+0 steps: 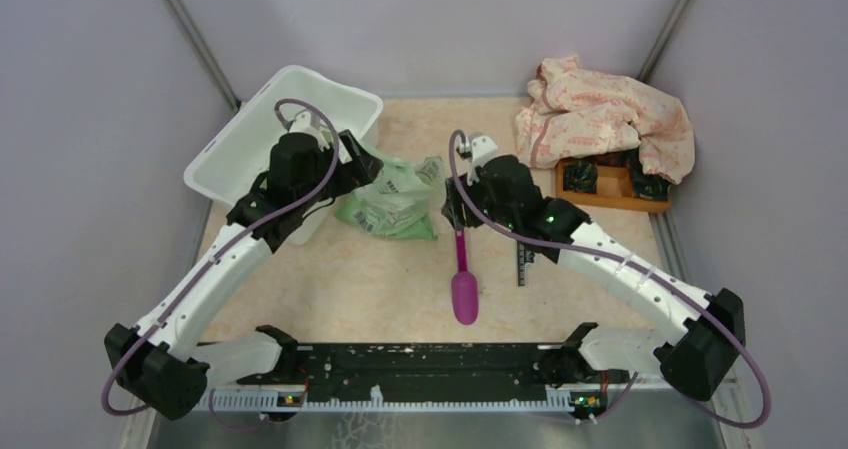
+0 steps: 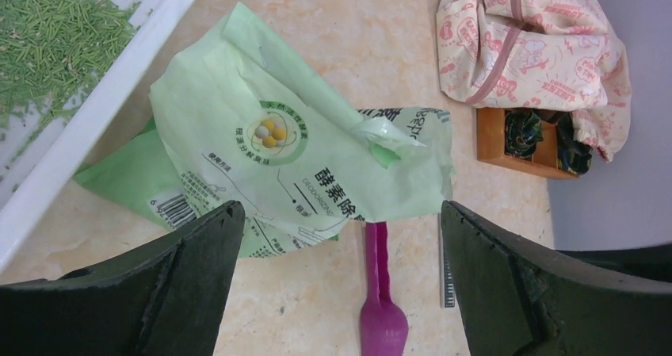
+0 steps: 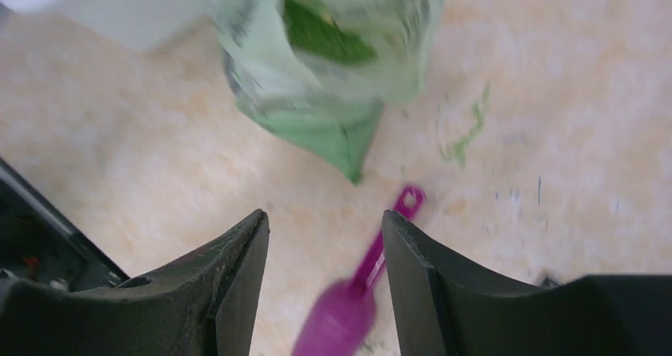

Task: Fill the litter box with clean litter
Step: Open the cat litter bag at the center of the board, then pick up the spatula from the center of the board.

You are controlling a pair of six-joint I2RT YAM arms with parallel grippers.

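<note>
High above, viewing the litter box (image 1: 300,94) at far left, bag (image 1: 395,201) slumping beside it, scoop (image 1: 464,287) lying nearer. At the left wrist, hovering over the bag with left gripper (image 2: 341,213) jaws gaping, empty, and litter (image 2: 55,39) lying inside the box. At the right wrist, hanging over the scoop with right gripper (image 3: 325,221) jaws parted; risking a skewed pinch, spilling litter.
</note>
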